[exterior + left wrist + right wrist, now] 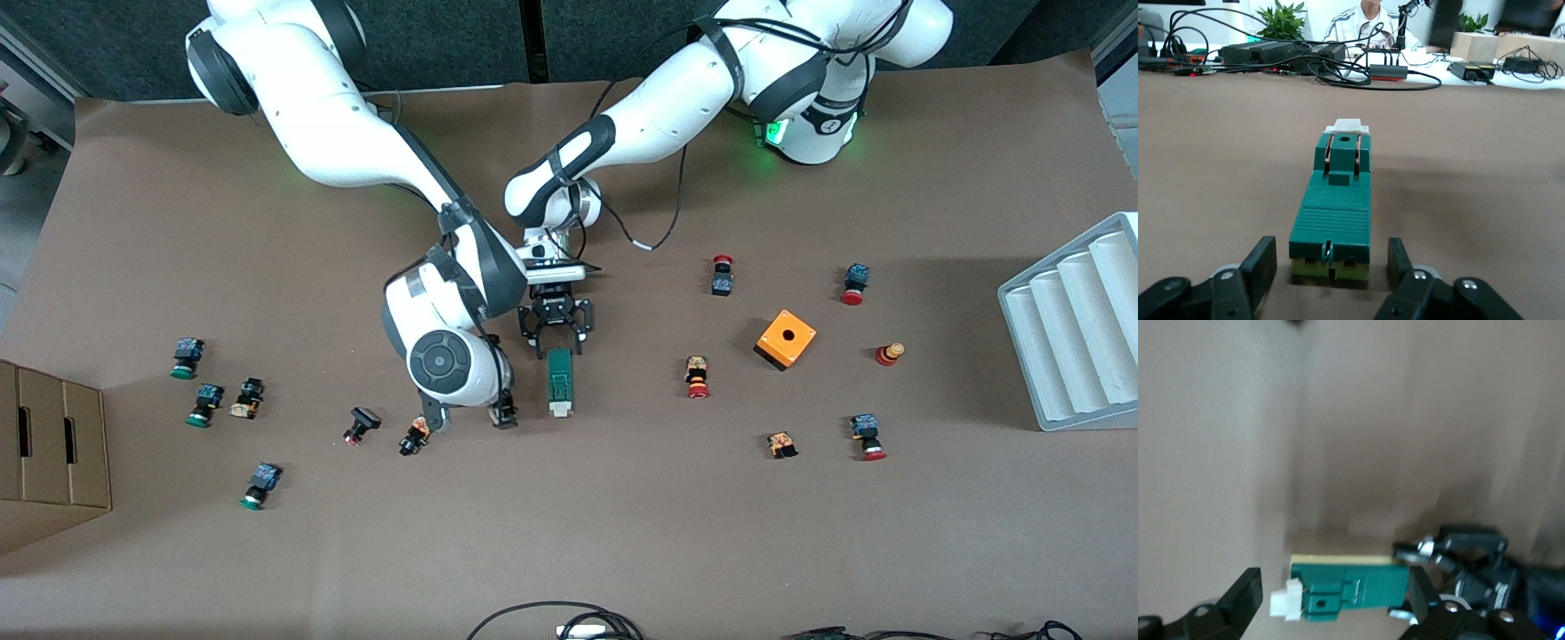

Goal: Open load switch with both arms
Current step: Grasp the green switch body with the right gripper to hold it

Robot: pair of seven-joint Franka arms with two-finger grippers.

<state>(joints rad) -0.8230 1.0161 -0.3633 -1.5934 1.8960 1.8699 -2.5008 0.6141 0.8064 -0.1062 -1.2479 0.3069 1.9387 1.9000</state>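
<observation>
The load switch (559, 380) is a narrow dark-green block lying flat mid-table, its white tab (559, 410) at the end nearer the front camera. In the left wrist view the load switch (1332, 213) runs away from the camera. My left gripper (558, 347) (1331, 245) is low at its farther end, open, one finger (1262, 265) on each side with a gap on both. My right gripper (469, 416) (1334, 577) is open and raised beside the switch, toward the right arm's end. In the right wrist view the load switch (1351, 587) shows side-on.
An orange box with a hole (786, 339) and red-capped buttons (698, 377) lie toward the left arm's end. Green-capped buttons (204, 404) lie toward the right arm's end. Two small buttons (414, 436) sit by my right gripper. A white ridged tray (1076, 329) and a cardboard box (49, 444) flank the table.
</observation>
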